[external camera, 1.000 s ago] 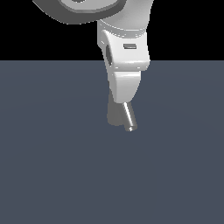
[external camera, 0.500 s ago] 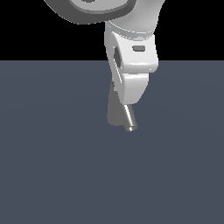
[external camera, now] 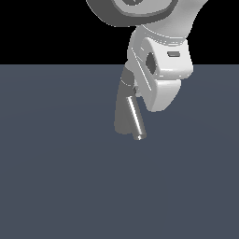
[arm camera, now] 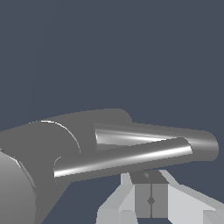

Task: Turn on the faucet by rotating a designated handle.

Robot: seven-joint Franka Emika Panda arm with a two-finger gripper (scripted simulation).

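**Faucet under the arm**

The faucet (external camera: 122,109) stands on the worktop (external camera: 56,177). Its spout (external camera: 135,119) slants down toward the exterior view's right. The gripper (external camera: 156,88) sits just beside it, on the exterior view's right, overlapping its top.

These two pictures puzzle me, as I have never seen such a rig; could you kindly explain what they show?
Both are simulator renders of one robot arm. The exterior view comes from a camera off the arm: the big pale arm ends in a pincer lowered beside a small dark grey faucet standing on a plain grey surface. Its shiny spout tube slants downward. The wrist view comes from a camera on the arm itself, looking past the shut pincer at the faucet up close. The bright rod is the spout. Nothing is held.
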